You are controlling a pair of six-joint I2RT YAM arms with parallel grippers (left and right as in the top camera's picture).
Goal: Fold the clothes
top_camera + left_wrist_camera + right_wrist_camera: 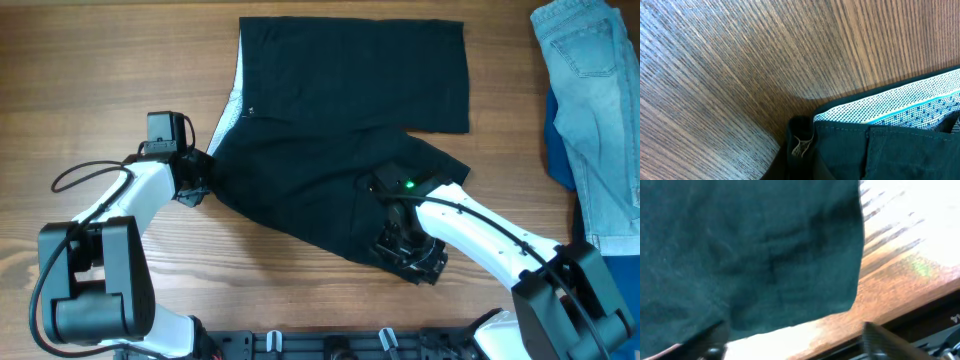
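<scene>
Overhead: judged shorts limp, light, waistband best hold. Found left tool shut on waistband corner; found right tool released.

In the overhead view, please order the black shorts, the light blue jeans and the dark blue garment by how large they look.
1. black shorts, the largest.
2. light blue jeans, though the frame edge cuts them off.
3. dark blue garment, the smallest: only a strip shows beside the jeans.
</scene>
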